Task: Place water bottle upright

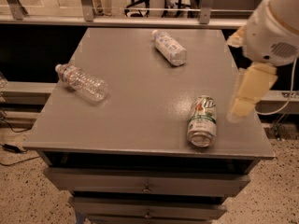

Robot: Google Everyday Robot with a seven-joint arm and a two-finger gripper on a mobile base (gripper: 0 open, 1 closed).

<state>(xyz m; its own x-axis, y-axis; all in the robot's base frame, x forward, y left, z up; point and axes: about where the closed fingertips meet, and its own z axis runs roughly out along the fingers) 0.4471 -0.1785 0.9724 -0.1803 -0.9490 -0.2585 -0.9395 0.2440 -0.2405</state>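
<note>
The water bottle (82, 81) lies on its side near the left edge of the grey table (135, 101). It is clear and ribbed, with a white cap pointing back left and a narrow reddish band by its shoulder. My gripper (244, 101) hangs over the table's right edge, far from the bottle, just right of the drink can. The arm's white joint housing sits above it at the top right.
A clear bottle with a wide white-bluish label (169, 47) lies on its side at the back middle. A green-and-white drink can (202, 121) lies on its side near the front right. Drawers (147, 186) sit below the tabletop. A railing runs behind.
</note>
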